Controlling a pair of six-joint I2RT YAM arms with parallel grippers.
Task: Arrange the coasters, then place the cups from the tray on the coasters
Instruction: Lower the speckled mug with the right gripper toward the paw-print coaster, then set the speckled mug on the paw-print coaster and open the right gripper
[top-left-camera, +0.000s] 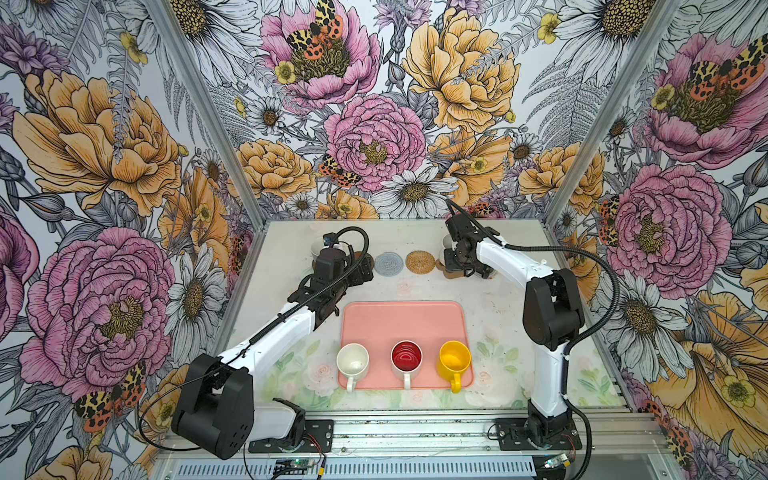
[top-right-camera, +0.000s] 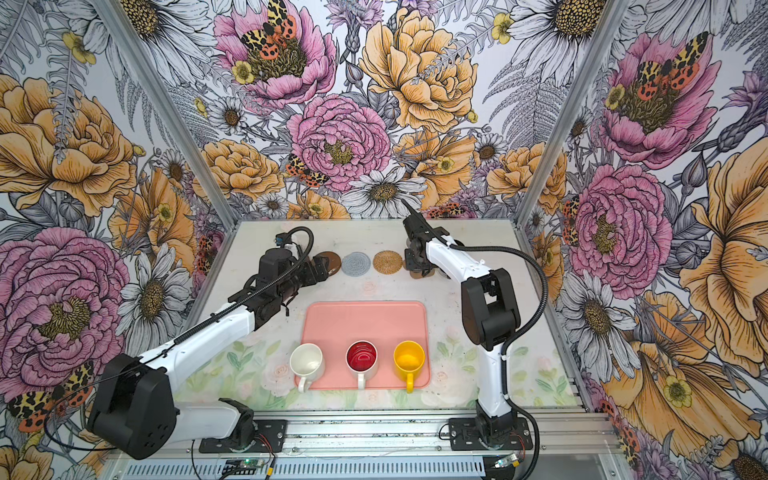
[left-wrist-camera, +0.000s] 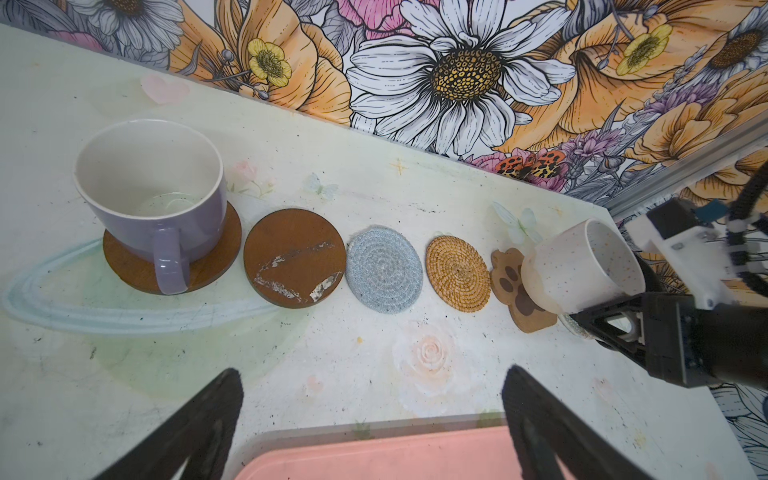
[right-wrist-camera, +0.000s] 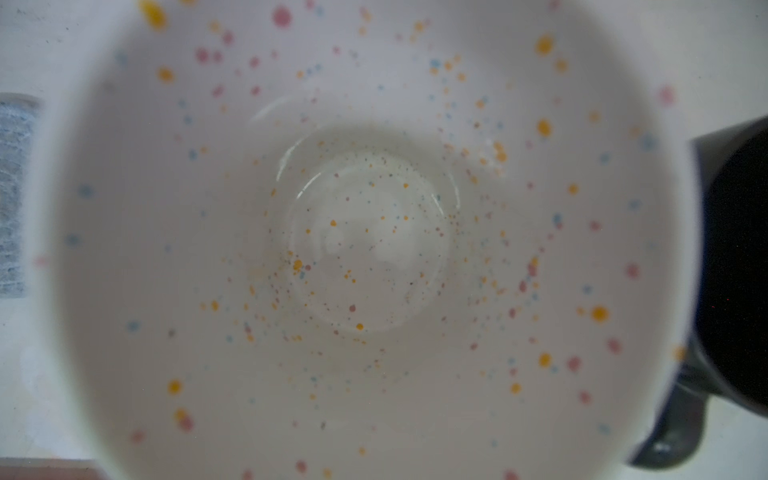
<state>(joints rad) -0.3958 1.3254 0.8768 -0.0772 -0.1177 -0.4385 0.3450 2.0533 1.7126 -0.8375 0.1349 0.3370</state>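
Note:
Five coasters lie in a row at the back: a brown disc (left-wrist-camera: 124, 266) under the lavender cup (left-wrist-camera: 158, 199), a bare brown disc (left-wrist-camera: 295, 257), a grey-blue woven round (top-left-camera: 389, 263), a tan rattan round (top-left-camera: 420, 262) and a brown paw shape (left-wrist-camera: 509, 282). My right gripper (top-left-camera: 457, 266) is shut on the white speckled cup (left-wrist-camera: 582, 266), which is upright with its base over the paw coaster. A black cup (right-wrist-camera: 739, 270) stands right beside it. On the pink tray (top-left-camera: 403, 324) stand a white cup (top-left-camera: 352, 362), a red-inside cup (top-left-camera: 406, 358) and a yellow cup (top-left-camera: 454, 360). My left gripper (left-wrist-camera: 374, 403) is open and empty between the tray and the coaster row.
An edge of a pale whitish coaster (left-wrist-camera: 575, 328) peeks out under the right gripper's finger. The flowered back wall stands close behind the coaster row. The far half of the tray is bare.

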